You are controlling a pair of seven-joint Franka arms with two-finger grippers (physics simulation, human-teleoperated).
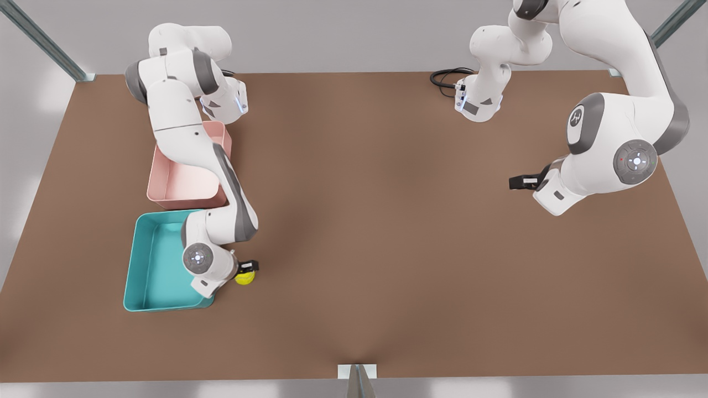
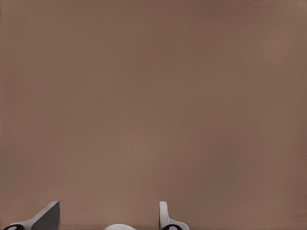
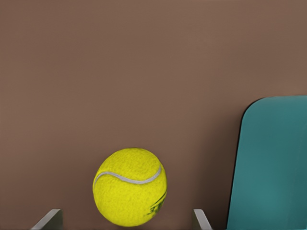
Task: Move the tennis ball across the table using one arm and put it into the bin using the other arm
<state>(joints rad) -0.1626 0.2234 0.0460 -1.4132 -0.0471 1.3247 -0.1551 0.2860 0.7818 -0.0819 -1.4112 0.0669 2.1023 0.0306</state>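
Front view: the tennis ball (image 1: 245, 276) sits just right of the teal bin (image 1: 145, 265), on the near-left part of the table (image 1: 387, 249). The right gripper (image 1: 247, 269) is right at the ball. A pink tray (image 1: 182, 185) lies just beyond the bin. The left gripper (image 1: 516, 182) hangs over bare table on the far right, waiting.

Left wrist view: left gripper (image 2: 109, 215) with fingers spread, nothing between them.

Right wrist view: ball (image 3: 130, 186) sits between the spread fingertips (image 3: 201, 219), not pinched from what I can see, with the bin's (image 3: 271, 167) corner close beside it.
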